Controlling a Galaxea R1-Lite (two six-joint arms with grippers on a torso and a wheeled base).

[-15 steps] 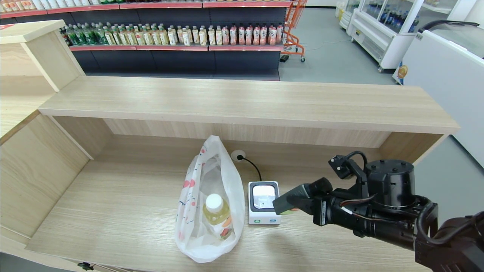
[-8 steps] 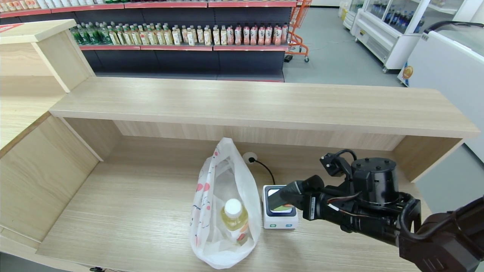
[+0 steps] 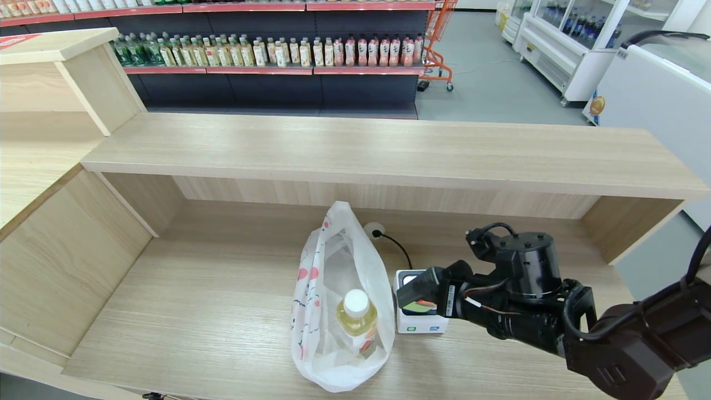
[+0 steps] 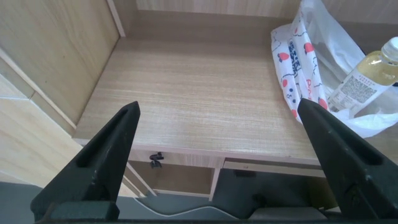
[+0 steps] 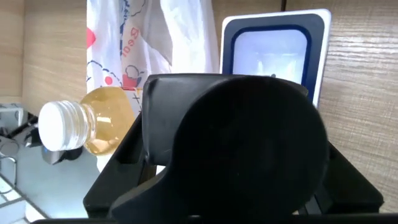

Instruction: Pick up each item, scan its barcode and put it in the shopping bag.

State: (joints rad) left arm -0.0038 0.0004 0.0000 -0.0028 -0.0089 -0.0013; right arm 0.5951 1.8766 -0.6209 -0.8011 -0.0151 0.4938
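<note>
Over the scanner (image 3: 422, 326) on the counter (image 3: 194, 311), the right hand (image 3: 415, 293) pinches a small green-and-orange item (image 3: 420, 306) between closed fingers (image 3: 416, 283). The shopping bag (image 3: 333, 261), long axis running front to back with a bottle (image 3: 358, 316) inside, lies just beside the scanner on the robot's left, so this arm is far nearer than the left hand (image 4: 219, 106), which hangs spread and empty.

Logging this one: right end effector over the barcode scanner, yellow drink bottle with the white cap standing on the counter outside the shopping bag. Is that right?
Not quite. The drink bottle sits inside the shopping bag, not outside it on the counter; the head view shows it through the bag's open mouth. The right end effector is indeed over the barcode scanner.
</note>
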